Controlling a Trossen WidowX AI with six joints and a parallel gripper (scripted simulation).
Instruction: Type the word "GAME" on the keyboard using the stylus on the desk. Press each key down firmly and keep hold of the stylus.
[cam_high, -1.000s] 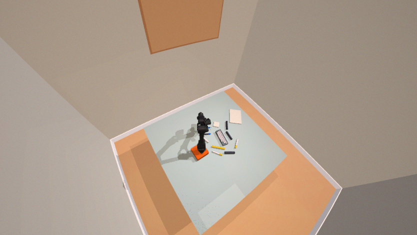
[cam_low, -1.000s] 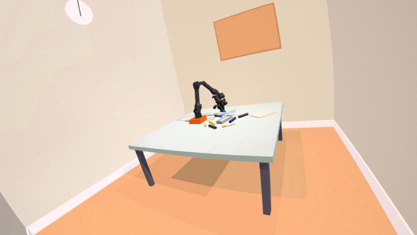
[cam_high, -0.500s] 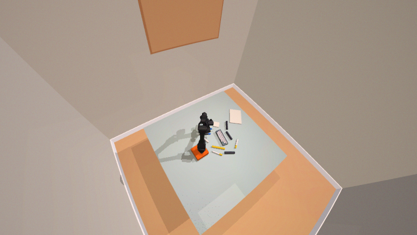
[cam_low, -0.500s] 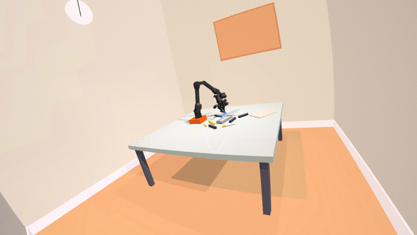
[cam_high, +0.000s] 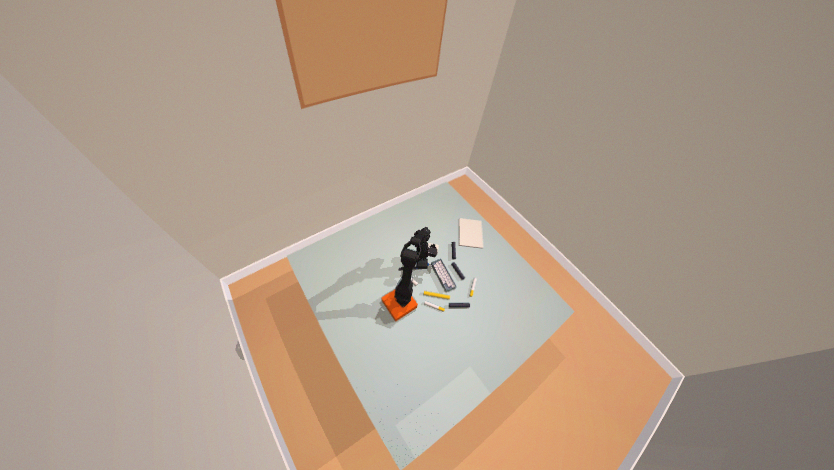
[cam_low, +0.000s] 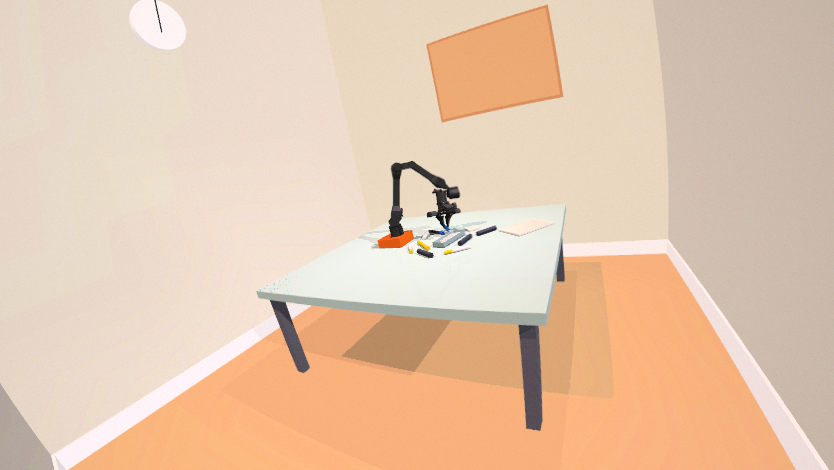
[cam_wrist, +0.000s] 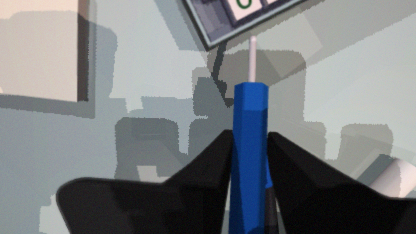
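My gripper (cam_wrist: 249, 138) (cam_low: 447, 228) is shut on the blue stylus (cam_wrist: 251, 112), which points away from the fingers with its thin pale tip forward. In the wrist view the tip stands just short of the keyboard's near corner and over no key. The keyboard (cam_high: 443, 275) (cam_low: 449, 238) (cam_wrist: 215, 25) has a dark frame and pale keys. It lies beside the gripper, on the side away from the arm's base in the top view. Only its corner and parts of keys, one with a green letter, show in the wrist view. The tip's height is hard to tell.
A pale square pad (cam_wrist: 37, 50) lies left of the stylus. A blue-and-black marker (cam_wrist: 270, 205) lies partly hidden beneath it. Black markers (cam_high: 453, 250) (cam_high: 458, 270) (cam_high: 459, 305), a yellow marker (cam_high: 436, 295), white-and-yellow markers (cam_high: 473, 286) (cam_high: 434, 305) and a large notepad (cam_high: 470, 232) (cam_low: 526, 227) lie around the keyboard.
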